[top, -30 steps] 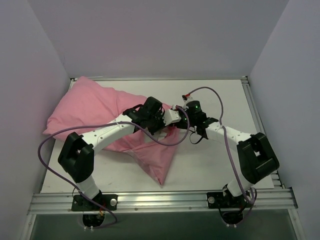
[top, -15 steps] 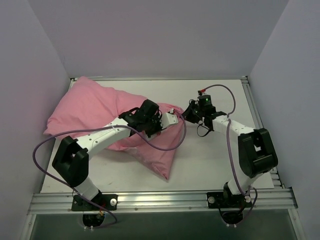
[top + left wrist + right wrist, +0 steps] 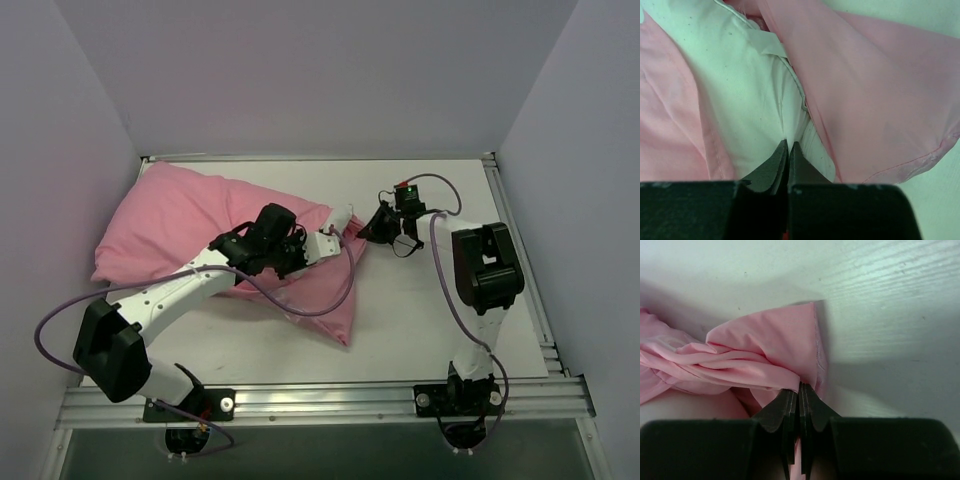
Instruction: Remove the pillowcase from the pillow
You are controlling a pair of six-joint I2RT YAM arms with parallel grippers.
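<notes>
Lying on the left half of the surface (image 3: 440,310) in the top view, the pink pillowcase (image 3: 170,225) stretches from the upper left toward the middle of the frame. One loose corner of it points toward the lower middle. The left arm reaches over the fabric, and the left end effector (image 3: 788,146) is at the open mouth of the case, near the centre of the top view. In the left wrist view its two fingers are pressed together on a pinch of the off-white pillow (image 3: 750,85). The pillow shows between two pink flaps in the upper left and middle of that frame, with small dark specks on the cloth. The right end effector (image 3: 799,387) is just to the right of the left one in the top view. Its fingers are closed on a bunched fold of the pillowcase edge, in the lower middle of the right wrist view, with bare surface above and to the right.
</notes>
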